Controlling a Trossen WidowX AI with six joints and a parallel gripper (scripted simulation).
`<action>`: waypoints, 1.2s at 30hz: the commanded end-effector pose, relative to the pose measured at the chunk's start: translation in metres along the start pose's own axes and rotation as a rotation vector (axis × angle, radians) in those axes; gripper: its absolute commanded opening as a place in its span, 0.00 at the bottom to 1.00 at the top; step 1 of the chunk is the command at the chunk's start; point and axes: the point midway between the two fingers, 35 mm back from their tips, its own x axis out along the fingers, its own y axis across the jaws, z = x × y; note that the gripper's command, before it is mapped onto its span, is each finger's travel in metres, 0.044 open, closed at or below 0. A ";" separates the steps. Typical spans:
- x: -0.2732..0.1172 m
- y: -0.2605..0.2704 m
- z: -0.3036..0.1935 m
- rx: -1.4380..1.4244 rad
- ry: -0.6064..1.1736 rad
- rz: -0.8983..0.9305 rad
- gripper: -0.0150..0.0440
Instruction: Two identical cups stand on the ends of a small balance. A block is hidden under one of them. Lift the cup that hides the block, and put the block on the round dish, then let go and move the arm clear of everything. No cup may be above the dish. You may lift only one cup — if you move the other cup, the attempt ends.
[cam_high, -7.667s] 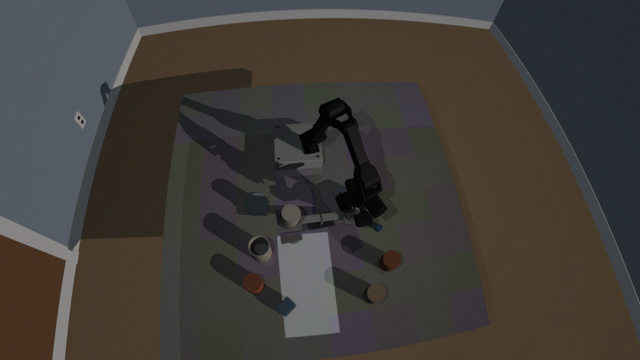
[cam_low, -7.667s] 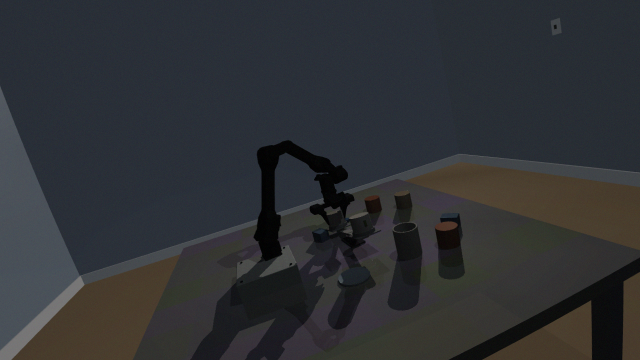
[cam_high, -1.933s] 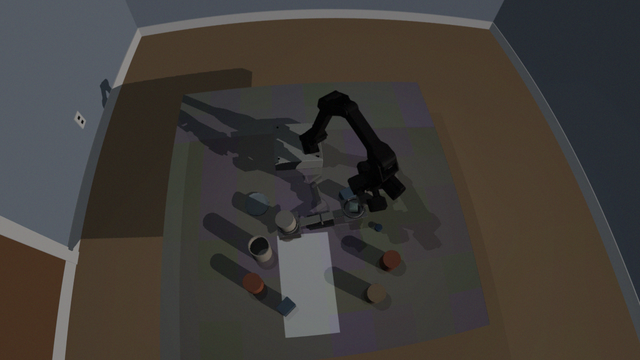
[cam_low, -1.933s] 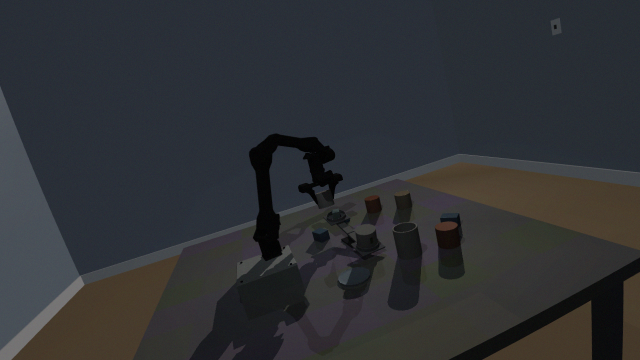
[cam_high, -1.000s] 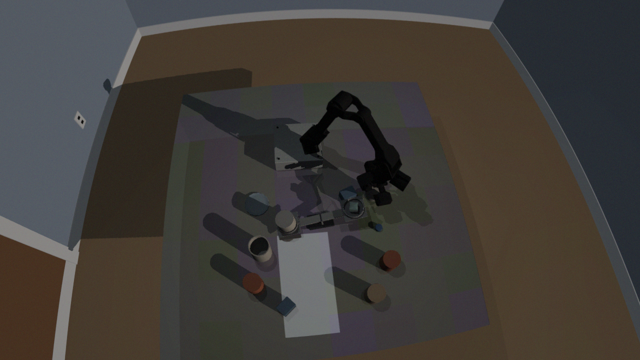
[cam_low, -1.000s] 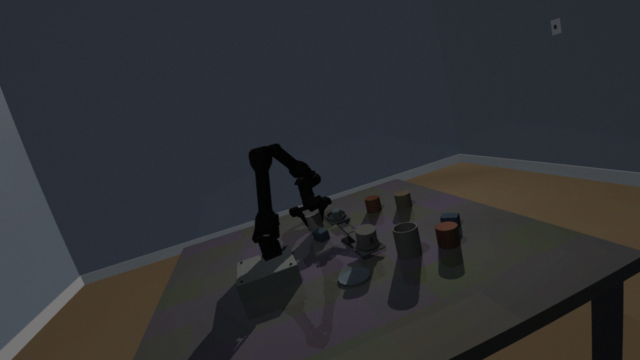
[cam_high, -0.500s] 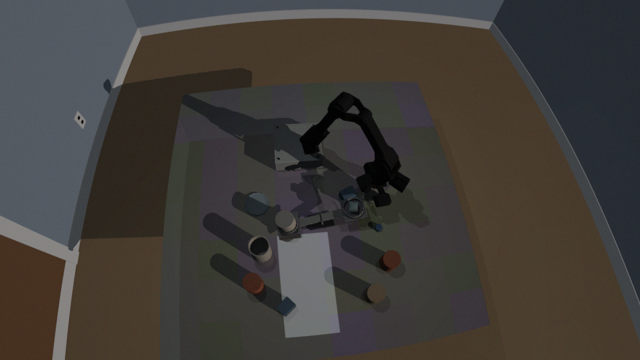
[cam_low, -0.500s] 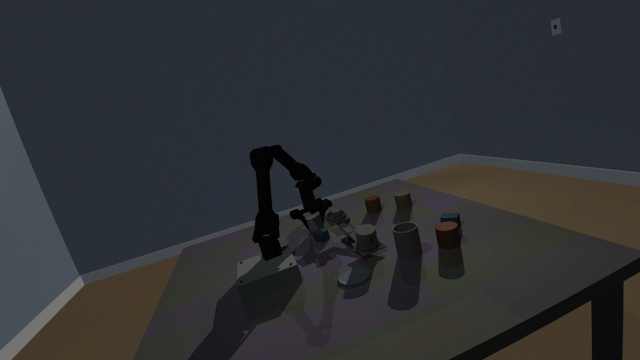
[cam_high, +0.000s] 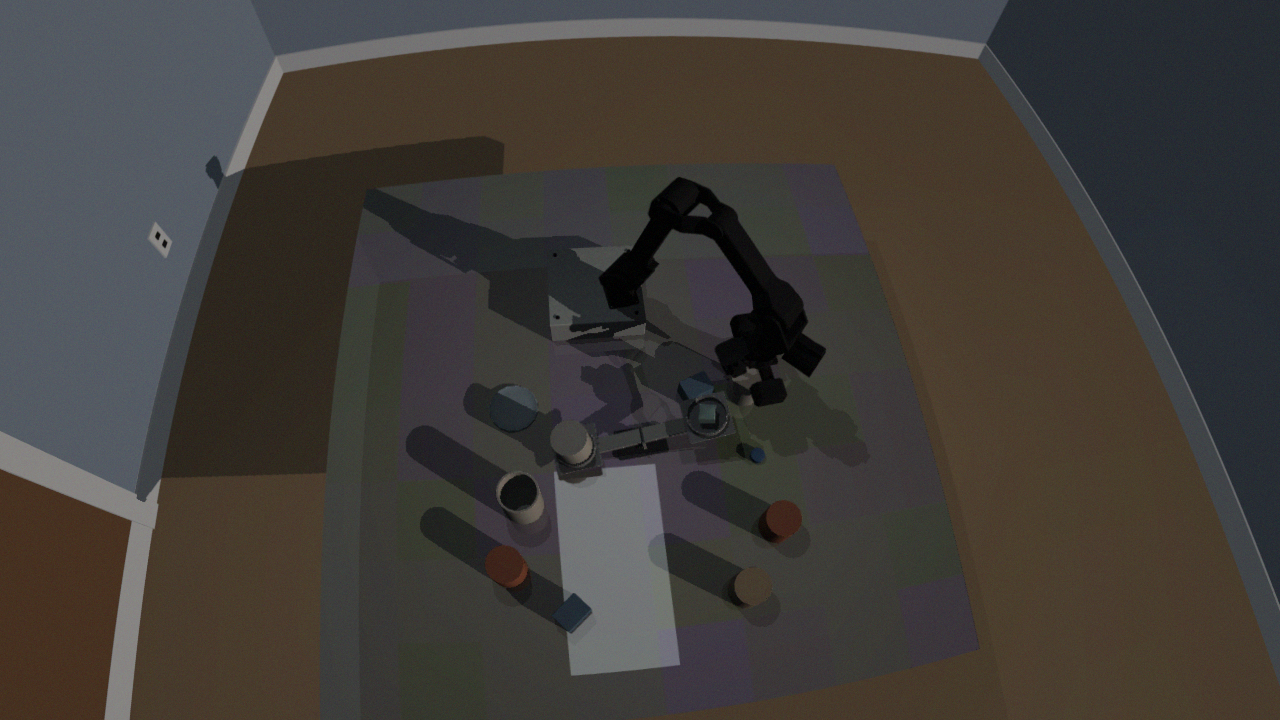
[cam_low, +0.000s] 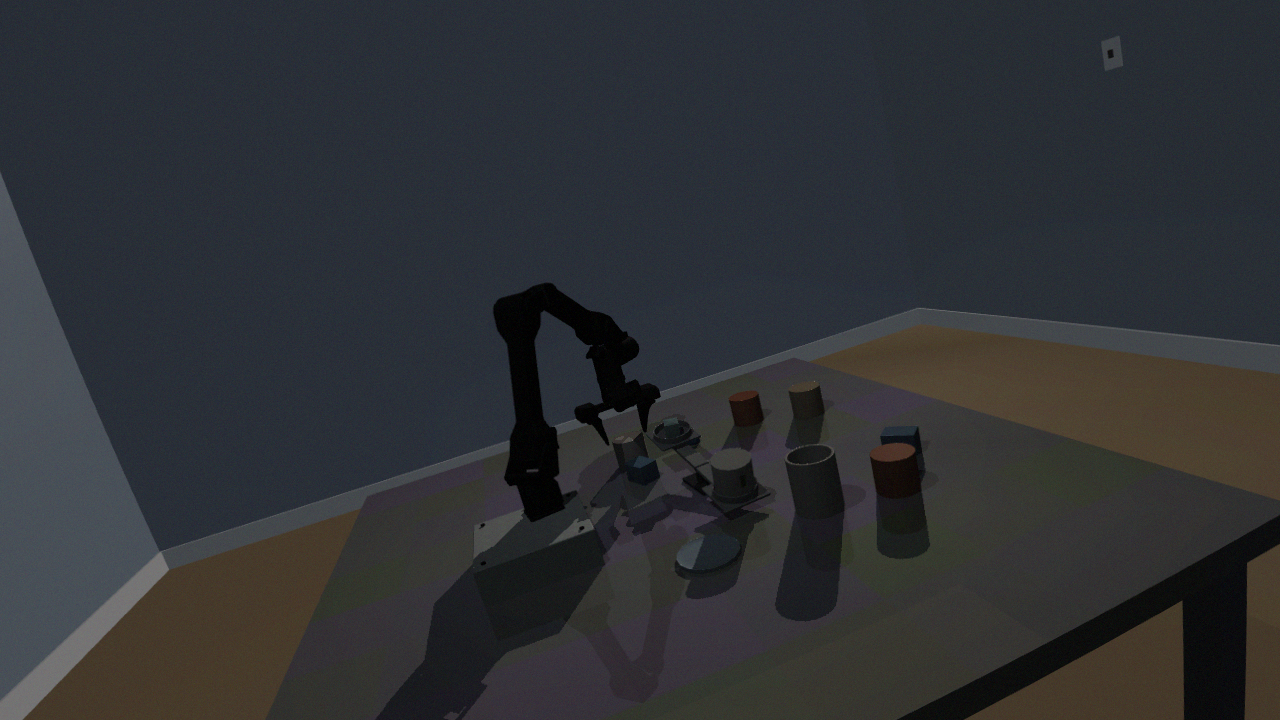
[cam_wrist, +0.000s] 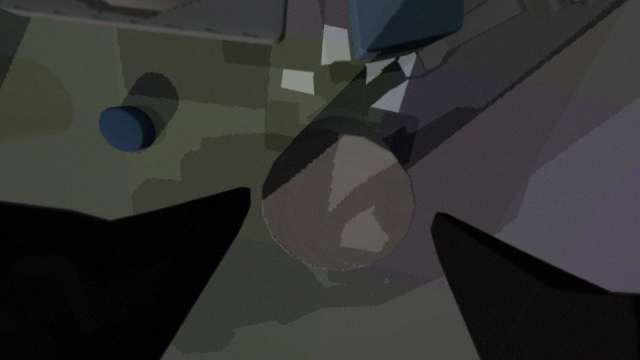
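Observation:
My gripper (cam_low: 626, 437) (cam_wrist: 340, 208) is open, its fingertips on either side of a pale cup (cam_low: 625, 452) (cam_wrist: 340, 210) with a gap on each side. This cup stands on the table beside the balance (cam_high: 619, 441) (cam_wrist: 240, 25). The pale green block (cam_high: 708, 413) (cam_low: 671, 424) lies uncovered inside the ring on the balance's right end in the top view. The other cup (cam_high: 571, 444) (cam_low: 733, 476) stands on the left end. The round dish (cam_high: 513, 408) (cam_low: 708, 554) lies left of the balance in the top view, with nothing on it.
A blue block (cam_high: 695, 386) (cam_low: 642, 470) (cam_wrist: 405, 25) is close to the released cup. A small blue cylinder (cam_high: 757, 455) (cam_wrist: 125, 129) is near the balance. A tall open container (cam_high: 520, 497) (cam_low: 814, 483), red cylinders (cam_high: 782, 520) (cam_high: 507, 565) and a tan cylinder (cam_high: 751, 586) stand farther out.

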 end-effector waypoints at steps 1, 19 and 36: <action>-0.017 0.002 -0.002 0.000 0.012 0.013 1.00; -0.042 0.027 0.022 -0.297 0.020 0.082 0.69; -0.059 0.049 0.047 -0.775 -0.001 0.121 0.69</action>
